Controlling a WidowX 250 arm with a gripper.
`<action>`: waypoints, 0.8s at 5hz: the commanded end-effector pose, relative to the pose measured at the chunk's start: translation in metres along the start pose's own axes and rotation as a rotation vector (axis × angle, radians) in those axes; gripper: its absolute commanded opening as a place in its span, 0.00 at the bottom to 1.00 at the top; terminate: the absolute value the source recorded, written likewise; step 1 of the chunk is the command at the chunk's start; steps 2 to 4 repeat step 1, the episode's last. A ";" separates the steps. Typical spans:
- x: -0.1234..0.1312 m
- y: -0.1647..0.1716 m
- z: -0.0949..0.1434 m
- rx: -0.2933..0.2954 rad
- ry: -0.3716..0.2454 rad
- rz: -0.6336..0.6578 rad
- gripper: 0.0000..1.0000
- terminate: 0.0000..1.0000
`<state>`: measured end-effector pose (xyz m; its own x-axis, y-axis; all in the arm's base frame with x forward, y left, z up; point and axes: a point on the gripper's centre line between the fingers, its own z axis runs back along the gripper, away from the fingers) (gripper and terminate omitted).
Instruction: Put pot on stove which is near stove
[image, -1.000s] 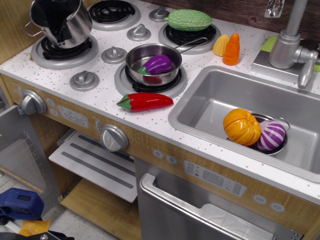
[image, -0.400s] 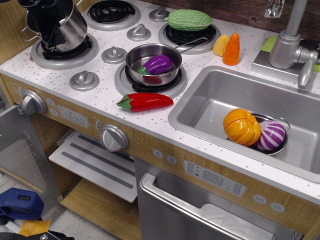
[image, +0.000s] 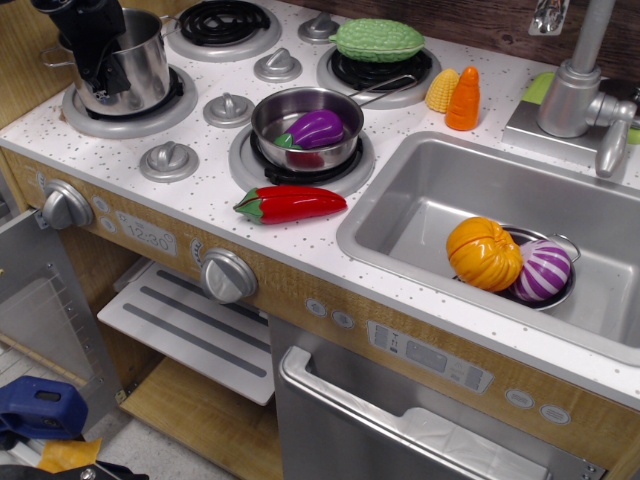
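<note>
The pot (image: 128, 68) stands upright on the front-left stove (image: 112, 105), fingers (image: 103, 62) open at its rim. Best lift them gently straight up, so nothing tips.

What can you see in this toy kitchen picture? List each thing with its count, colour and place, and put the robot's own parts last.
pot: 1, shiny steel, upright on front-left stove
stove: 4, black coils in grey rings, left countertop
pan: 1, steel, front-right burner
eggplant: 1, purple, in pan
red pepper: 1, counter front of pan
green gourd: 1, back-right burner
corn: 1, yellow, by sink
carrot: 1, orange, beside corn
pumpkin: 1, orange, in sink
purple striped vegetable: 1, in sink
faucet: 1, grey, behind sink
gripper: 1, black, at pot's rim
</note>
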<state>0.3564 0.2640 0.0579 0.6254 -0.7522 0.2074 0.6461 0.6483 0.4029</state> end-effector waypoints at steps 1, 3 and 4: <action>-0.003 0.017 0.017 0.063 0.002 0.003 1.00 1.00; -0.003 0.017 0.017 0.063 0.002 0.003 1.00 1.00; -0.003 0.017 0.017 0.063 0.002 0.003 1.00 1.00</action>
